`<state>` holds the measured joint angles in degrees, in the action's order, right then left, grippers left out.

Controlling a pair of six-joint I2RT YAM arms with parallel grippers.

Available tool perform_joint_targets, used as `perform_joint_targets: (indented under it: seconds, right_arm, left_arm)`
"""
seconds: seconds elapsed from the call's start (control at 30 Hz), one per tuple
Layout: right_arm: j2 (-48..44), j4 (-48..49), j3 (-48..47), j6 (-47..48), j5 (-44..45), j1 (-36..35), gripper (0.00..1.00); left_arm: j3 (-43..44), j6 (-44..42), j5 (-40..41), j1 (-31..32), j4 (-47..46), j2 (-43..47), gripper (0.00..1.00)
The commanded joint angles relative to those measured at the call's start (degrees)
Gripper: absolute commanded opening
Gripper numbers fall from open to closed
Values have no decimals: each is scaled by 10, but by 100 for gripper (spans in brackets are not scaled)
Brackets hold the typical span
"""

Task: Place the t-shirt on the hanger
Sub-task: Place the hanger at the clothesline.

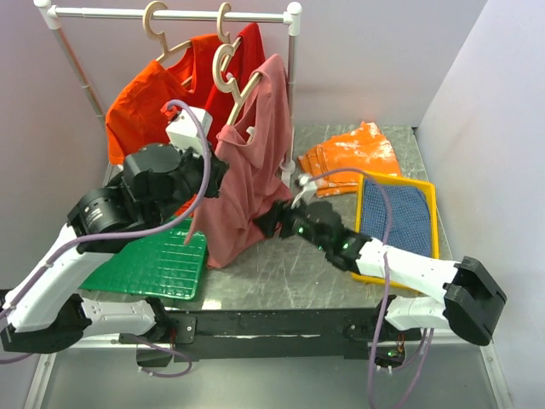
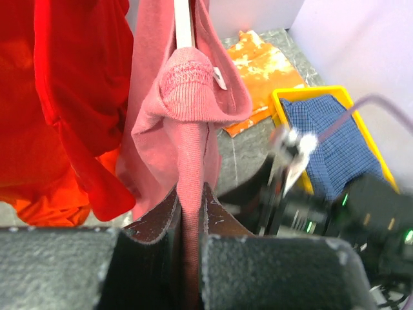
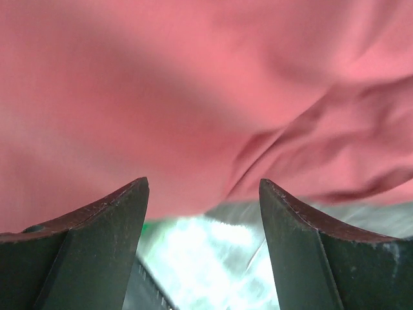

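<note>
Above the counter (image 1: 281,277), the left gripper (image 2: 191,208) pinches the t-shirt (image 1: 255,179) below the hanger (image 1: 241,100), probably steadying it; the right gripper (image 3: 203,200) gapes.

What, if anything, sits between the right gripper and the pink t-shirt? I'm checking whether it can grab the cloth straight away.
Nothing visible does. The right gripper stands open, facing the t-shirt directly, only bare cloth ahead of it. The left gripper pinches another fold, off to the side.
</note>
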<state>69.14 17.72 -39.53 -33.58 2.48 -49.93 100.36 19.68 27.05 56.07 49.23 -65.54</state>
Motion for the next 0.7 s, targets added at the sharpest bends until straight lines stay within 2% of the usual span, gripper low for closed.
perform_joint_targets:
  seconds: [0.0,0.13,0.27,0.37,0.67]
  right_arm:
    - [26,79,15,1,2,-53,77]
    - [75,95,10,-31,-5,-68,76]
    - [72,76,12,-36,20,-68,76]
    - [69,34,0,-28,38,-68,77]
    - [26,9,8,-13,58,-68,77]
  left_arm:
    - [10,33,32,0,-62,-2,1]
    - [46,31,50,-1,-50,-55,1]
    - [90,24,64,-14,-33,-102,1]
    - [121,15,44,-38,-29,-137,1]
    - [211,-18,-17,-117,-38,-221,1]
